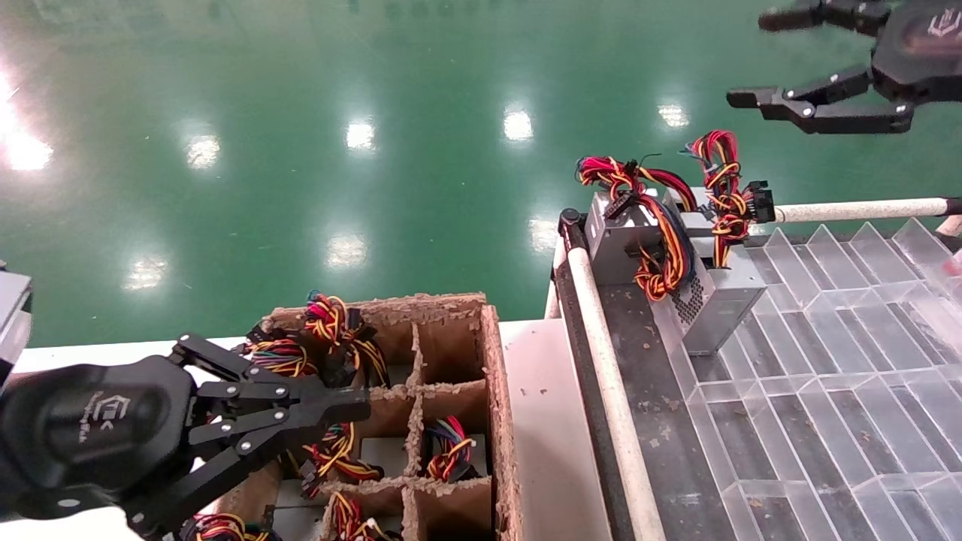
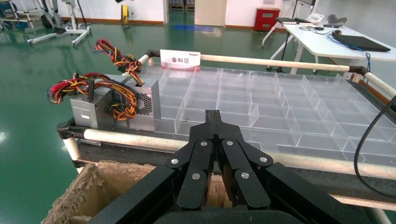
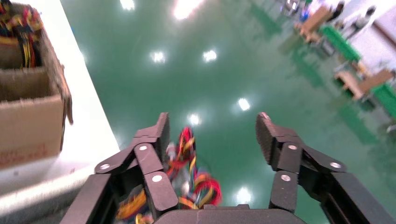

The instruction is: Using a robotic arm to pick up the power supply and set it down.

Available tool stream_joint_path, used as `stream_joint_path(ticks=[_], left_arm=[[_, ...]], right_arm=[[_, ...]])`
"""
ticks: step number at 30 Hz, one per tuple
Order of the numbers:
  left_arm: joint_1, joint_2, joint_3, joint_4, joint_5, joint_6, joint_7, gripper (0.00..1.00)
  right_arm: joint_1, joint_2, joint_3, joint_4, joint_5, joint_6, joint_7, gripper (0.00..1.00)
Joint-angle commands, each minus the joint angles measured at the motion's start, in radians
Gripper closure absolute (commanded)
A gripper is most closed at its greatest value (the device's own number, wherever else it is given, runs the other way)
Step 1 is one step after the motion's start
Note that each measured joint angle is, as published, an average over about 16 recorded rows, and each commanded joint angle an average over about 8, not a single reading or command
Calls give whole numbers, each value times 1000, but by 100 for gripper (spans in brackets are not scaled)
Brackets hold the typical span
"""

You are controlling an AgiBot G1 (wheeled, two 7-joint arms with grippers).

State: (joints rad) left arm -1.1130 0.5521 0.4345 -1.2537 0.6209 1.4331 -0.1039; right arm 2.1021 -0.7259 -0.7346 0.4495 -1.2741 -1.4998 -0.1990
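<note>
The power supply (image 1: 721,300), a grey box with a perforated face, stands in the far left corner of the clear divided tray (image 1: 827,391). Red, yellow and orange cables rise from it. In the left wrist view the power supply (image 2: 140,100) shows its vent face. My right gripper (image 1: 755,58) hangs open, above and to the right of it, holding nothing. In the right wrist view the right gripper (image 3: 213,128) is wide open, and blurred cables (image 3: 187,163) lie below it, between the fingers. My left gripper (image 1: 353,409) is shut and empty over the cardboard box (image 1: 492,391).
A second grey box (image 1: 620,240) with a red and yellow loom stands against the first, nearer the tray's corner. The partitioned cardboard box holds several more cable bundles (image 1: 334,323). A white padded rail (image 1: 601,361) edges the tray. A red-and-white sign (image 2: 180,59) stands at the tray's far edge.
</note>
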Motion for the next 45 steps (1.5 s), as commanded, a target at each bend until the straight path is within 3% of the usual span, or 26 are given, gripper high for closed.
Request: stream_joint_path(ticks=[1, 8, 16, 45], left_arm=[[0, 0, 0, 0, 0, 0, 0, 100], [0, 0, 0, 0, 0, 0, 0, 97], [0, 0, 0, 0, 0, 0, 0, 0], [0, 0, 0, 0, 0, 0, 0, 0]], right_arm=[[-10, 8, 19, 17, 33, 2, -5, 0], [-101, 18, 62, 92, 85, 2, 34, 0], [-239, 32, 121, 202, 153, 3, 86, 0], [-769, 88, 345, 628, 416, 4, 288, 0]])
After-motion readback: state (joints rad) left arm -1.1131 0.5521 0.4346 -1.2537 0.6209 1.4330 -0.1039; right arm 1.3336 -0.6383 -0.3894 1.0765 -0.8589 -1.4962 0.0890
